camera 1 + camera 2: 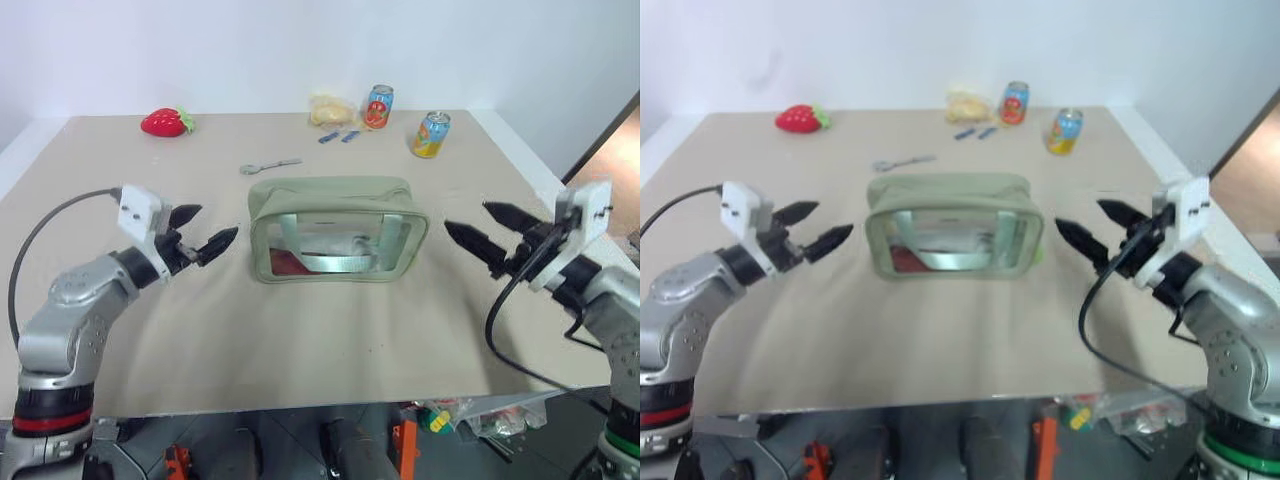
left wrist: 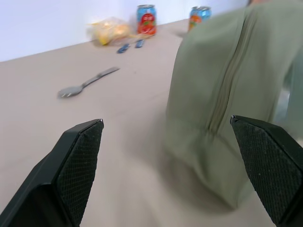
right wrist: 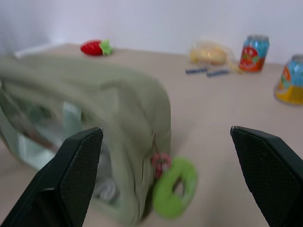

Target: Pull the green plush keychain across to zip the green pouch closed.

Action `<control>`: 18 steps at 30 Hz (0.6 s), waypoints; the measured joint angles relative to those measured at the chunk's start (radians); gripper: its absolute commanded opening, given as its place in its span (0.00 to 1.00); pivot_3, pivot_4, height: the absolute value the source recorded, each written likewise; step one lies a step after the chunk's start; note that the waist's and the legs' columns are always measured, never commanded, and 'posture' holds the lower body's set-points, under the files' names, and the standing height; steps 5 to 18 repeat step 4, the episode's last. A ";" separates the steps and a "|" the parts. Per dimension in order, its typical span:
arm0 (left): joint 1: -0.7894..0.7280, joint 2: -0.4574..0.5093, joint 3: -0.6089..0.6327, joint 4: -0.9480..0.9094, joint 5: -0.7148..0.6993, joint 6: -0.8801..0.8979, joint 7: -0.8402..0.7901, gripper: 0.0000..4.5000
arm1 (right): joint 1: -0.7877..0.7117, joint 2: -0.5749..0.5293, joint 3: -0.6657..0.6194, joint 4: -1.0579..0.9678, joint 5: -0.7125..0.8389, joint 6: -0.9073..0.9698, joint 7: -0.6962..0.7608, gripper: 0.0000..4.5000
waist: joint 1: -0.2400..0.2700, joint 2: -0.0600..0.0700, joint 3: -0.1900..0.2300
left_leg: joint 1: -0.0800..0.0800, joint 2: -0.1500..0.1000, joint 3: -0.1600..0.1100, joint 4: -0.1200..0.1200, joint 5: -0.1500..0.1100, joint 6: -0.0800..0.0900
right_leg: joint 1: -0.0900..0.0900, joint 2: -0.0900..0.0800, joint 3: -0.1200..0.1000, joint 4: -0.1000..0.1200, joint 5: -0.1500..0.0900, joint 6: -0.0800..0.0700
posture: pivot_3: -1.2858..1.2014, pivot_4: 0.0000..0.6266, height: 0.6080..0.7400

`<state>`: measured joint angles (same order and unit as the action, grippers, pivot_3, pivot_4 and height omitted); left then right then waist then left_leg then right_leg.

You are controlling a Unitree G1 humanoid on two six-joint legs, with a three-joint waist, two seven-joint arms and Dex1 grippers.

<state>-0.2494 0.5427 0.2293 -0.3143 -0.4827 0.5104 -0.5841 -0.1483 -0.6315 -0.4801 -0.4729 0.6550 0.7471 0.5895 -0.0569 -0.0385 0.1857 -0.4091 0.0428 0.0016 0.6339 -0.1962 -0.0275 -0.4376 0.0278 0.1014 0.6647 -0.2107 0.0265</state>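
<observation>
At surface (image 1: 300, 330) centre, pouch (image 1: 335, 228), keychain (image 3: 174, 187) at its 3 o'clock end, left hand (image 1: 203, 232) and right hand (image 1: 480, 235) released, flanking.

Bright, even, diffuse light; source direction unclear, perhaps overhead. Soft, faint shadow under green pouch (image 1: 337, 228). Mild glare on its clear window. Left eye view fairly sharp, right eye view blurred. Wrist views blurred: pouch smeared, green plush keychain (image 3: 173, 187) soft, far cans hazy.

Sage-green pouch (image 1: 335, 200), lime keychain (image 3: 174, 187) with a seemingly pink bit, red strawberry toy (image 1: 166, 122).
</observation>
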 measured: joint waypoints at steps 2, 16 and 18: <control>0.066 -0.013 -0.023 -0.033 0.068 -0.047 0.045 0.99 | 0.095 0.027 0.014 -0.033 -0.036 -0.051 -0.011 0.99 | 0.001 0.000 0.000 | 0.002 0.000 0.000 0.000 0.000 0.000 | 0.002 0.000 0.000 0.000 -0.001 -0.001 | 0.52 0.24 1.00; 0.129 -0.047 -0.044 -0.040 0.111 -0.071 0.080 0.99 | 0.166 0.068 0.046 -0.044 -0.087 -0.116 -0.031 0.99 | -0.001 0.000 0.000 | 0.002 0.000 0.002 0.001 0.000 0.000 | 0.001 0.000 0.001 0.000 -0.001 -0.001 | 0.52 0.24 1.00; 0.129 -0.047 -0.044 -0.040 0.111 -0.071 0.080 0.99 | 0.166 0.068 0.046 -0.044 -0.087 -0.116 -0.031 0.99 | -0.001 0.000 0.000 | 0.002 0.000 0.002 0.001 0.000 0.000 | 0.001 0.000 0.001 0.000 -0.001 -0.001 | 0.52 0.24 1.00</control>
